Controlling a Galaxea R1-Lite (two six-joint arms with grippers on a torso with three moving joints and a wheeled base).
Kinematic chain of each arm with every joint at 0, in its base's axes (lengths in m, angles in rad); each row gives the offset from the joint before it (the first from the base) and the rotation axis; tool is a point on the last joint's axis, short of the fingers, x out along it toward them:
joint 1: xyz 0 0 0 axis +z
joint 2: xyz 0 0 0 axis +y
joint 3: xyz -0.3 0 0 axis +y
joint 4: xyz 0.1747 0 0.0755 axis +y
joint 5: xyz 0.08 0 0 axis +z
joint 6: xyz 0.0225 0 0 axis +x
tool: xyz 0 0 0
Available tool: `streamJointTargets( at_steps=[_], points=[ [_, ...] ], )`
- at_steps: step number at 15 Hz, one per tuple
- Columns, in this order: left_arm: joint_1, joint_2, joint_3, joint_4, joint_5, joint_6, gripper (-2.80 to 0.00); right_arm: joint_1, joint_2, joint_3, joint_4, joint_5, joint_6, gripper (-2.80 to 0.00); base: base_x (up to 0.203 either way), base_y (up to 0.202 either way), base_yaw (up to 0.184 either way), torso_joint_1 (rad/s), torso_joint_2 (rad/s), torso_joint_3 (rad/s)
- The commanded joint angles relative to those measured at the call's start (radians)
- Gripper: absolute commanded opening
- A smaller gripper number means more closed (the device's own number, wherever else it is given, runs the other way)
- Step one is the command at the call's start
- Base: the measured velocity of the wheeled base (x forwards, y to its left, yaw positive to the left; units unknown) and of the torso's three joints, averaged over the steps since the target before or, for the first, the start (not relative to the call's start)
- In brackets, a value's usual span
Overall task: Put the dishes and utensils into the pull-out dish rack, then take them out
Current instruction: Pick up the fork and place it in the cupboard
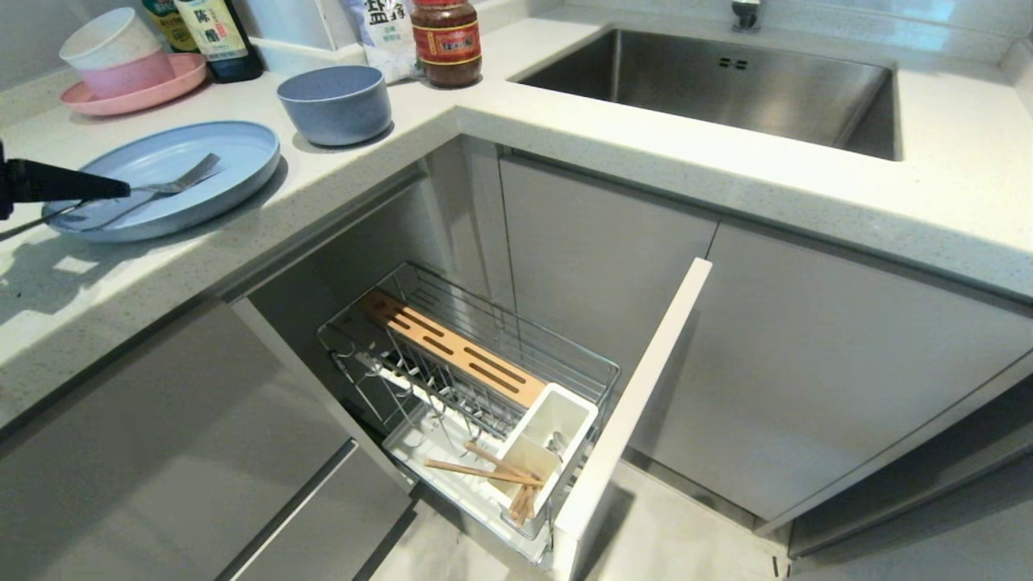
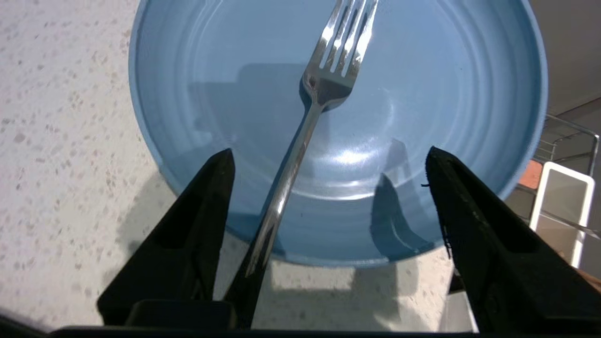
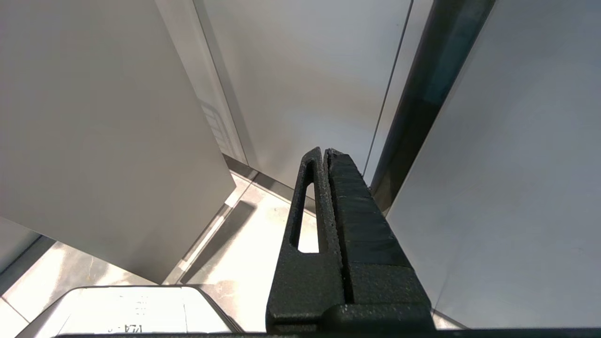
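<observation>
Countertop [image 1: 121, 282] in the head view carries the light-blue plate [image 1: 234, 165] at the left, with the fork [image 1: 173, 184] lying across it, tines toward the blue-grey bowl [image 1: 335, 103] just beyond; the left gripper [image 1: 97, 189] reaches in from the picture's left edge over the near rim of the plate; behind stand a pink plate [image 1: 173, 85] with stacked pink and white bowls [image 1: 113, 52], bottles and a jar [image 1: 446, 42], and the sink [image 1: 726, 89] lies to the right; below, the pull-out dish rack [image 1: 476, 379] stands drawn out, its wooden strip [image 1: 452, 349] along the wire basket, and the chopsticks [image 1: 492, 472] lean in the white utensil cup [image 1: 545, 448].

Left wrist view: the left gripper [image 2: 328, 157] has its fingers [image 2: 206, 197] spread wide, holding nothing; the fork [image 2: 300, 141] lies between them on the plate [image 2: 446, 94], its handle overhanging the rim toward the camera and passing close by one finger.

Right wrist view: the right gripper [image 3: 324, 152] hangs beside grey cabinet doors [image 3: 94, 117] above the floor, fingers pressed together, empty.
</observation>
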Motion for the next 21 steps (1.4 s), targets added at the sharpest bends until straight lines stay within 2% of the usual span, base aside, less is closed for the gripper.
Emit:
streamJointTargets(
  at_steps=[1,2,21],
  points=[
    [-0.006,-0.001,0.052,-0.044,-0.003,0.025,0.00,0.000,-0.004,0.002,0.000,0.000,0.000,-2.80,0.000,0.000,0.000,0.000,0.00,0.000],
    [-0.007,-0.002,0.070,-0.069,-0.003,0.042,0.00,0.000,-0.004,0.002,0.000,0.000,0.000,-2.80,0.000,0.000,0.000,0.000,0.00,0.000],
    [-0.017,0.021,0.088,-0.112,-0.003,0.045,0.00,0.000,-0.004,0.002,0.000,0.000,0.000,-2.80,0.000,0.000,0.000,0.000,0.00,0.000]
  ],
)
